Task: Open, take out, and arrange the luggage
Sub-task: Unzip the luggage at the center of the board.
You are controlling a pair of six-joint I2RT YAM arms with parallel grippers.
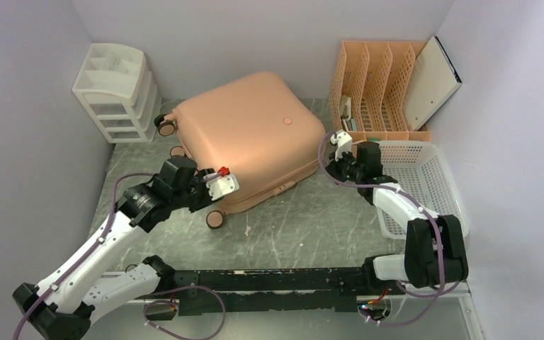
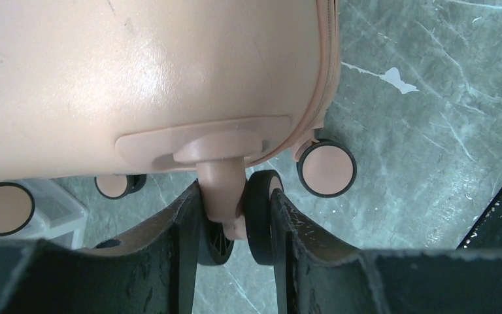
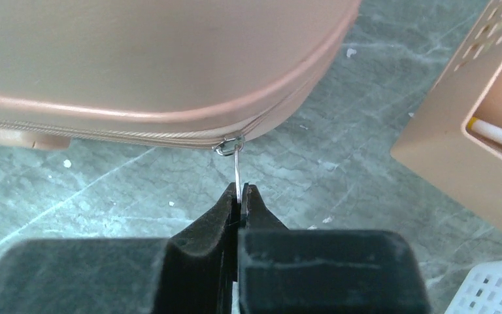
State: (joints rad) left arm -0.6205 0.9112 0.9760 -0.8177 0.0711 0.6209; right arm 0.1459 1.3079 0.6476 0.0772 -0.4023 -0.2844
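The salmon-pink luggage [image 1: 244, 134] lies closed and flat on the green-grey table, its round logo facing up. My left gripper [image 1: 212, 185] is at its near-left corner. In the left wrist view the left gripper [image 2: 235, 216] is shut on a caster wheel [image 2: 261, 216] and its pink stem, under the shell [image 2: 137, 72]. My right gripper [image 1: 334, 152] is at the case's right corner. In the right wrist view the right gripper [image 3: 240, 193] is shut on the thin metal zipper pull [image 3: 236, 160], which hangs from the zip line of the luggage [image 3: 137, 52].
A white drawer unit [image 1: 117, 92] stands at the back left. An orange slotted file rack [image 1: 375, 85] stands at the back right with a flat board [image 1: 432, 81] leaning on it. A white mesh basket [image 1: 425, 184] sits right of the right arm.
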